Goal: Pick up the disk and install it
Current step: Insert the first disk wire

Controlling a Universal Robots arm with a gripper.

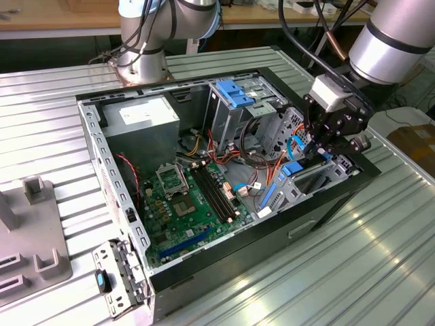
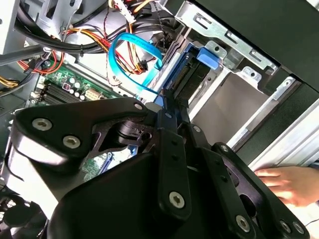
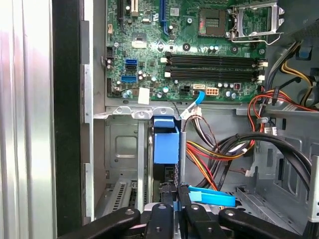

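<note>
The disk [image 3: 165, 144], grey metal framed by a bright blue carrier rail, stands on edge in a metal drive bay [image 3: 124, 149] of an open computer case [image 1: 238, 251], at the end toward the exterior view's right. The robot arm's black gripper [image 3: 172, 204] sits directly over it, jaws shut at the disk's near edge. In the second wrist view a thin blue cable [image 2: 124, 45] loops just beside the bay. Orange, yellow and red wires [image 3: 209, 154] bunch on the bay's other side. The green motherboard [image 1: 183, 210] lies flat on the case floor beyond, with a grey power supply [image 1: 139, 115] at the far end. The case rests on a ribbed metal surface [image 1: 353, 272]. A person's hand [image 2: 286, 184] shows just outside the case's black wall.
</note>
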